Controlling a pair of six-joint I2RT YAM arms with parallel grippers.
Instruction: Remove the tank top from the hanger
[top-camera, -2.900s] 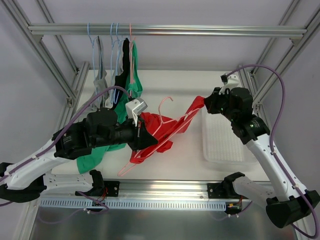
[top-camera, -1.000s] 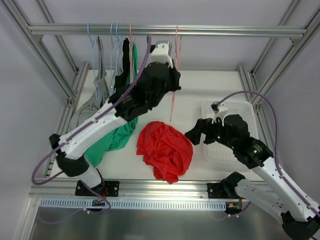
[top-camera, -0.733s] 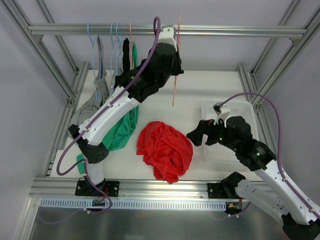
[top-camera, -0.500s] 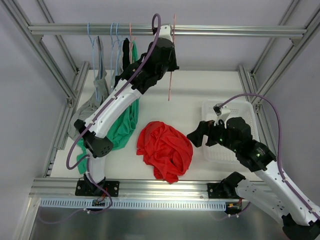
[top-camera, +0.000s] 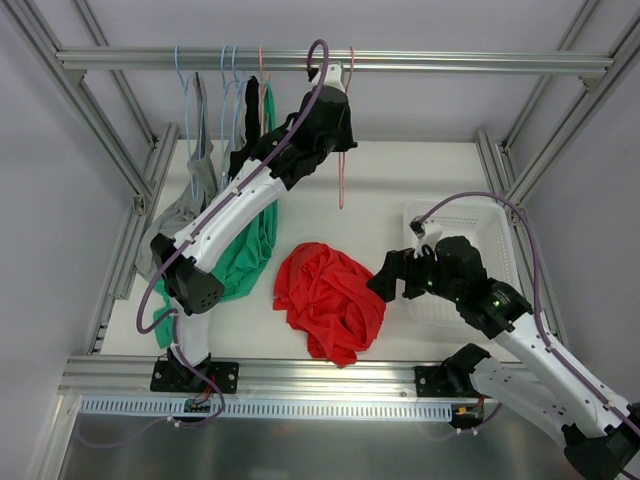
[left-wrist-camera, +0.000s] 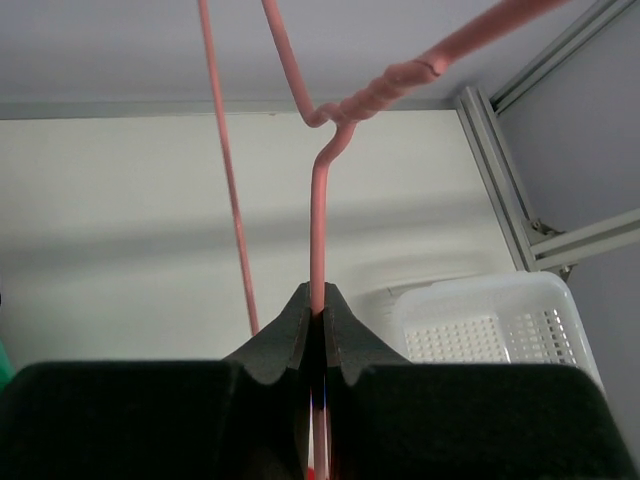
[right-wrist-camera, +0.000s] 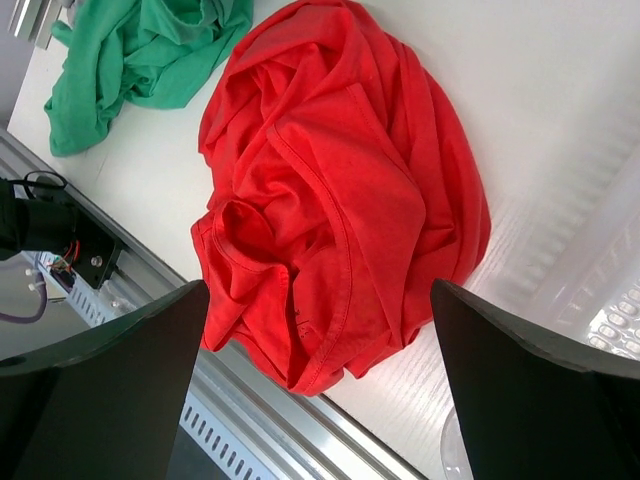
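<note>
The aluminium frame (top-camera: 450, 62) is boxing in the white table (top-camera: 400, 180) on the left, right and far sides, and its far top rail is carrying hung clothes (top-camera: 203, 160) at the left. Open tabletop is showing across the far middle and between the two arms. The white basket (top-camera: 490, 235) is sitting against the right edge. A green garment (top-camera: 245, 262) is lying spread on the left side. The red tank top (top-camera: 330, 300) is lying crumpled on the table towards the near edge, off the hanger and just left of the basket. The pink hanger (left-wrist-camera: 316, 230) is standing upright and bare by the far rail, well apart from the tank top. The left gripper (left-wrist-camera: 318, 318) is pinching the hanger's wire, jaws closed tight on it. The right gripper (right-wrist-camera: 320, 290) is hovering over the tank top, fingers spread wide and holding nothing
</note>
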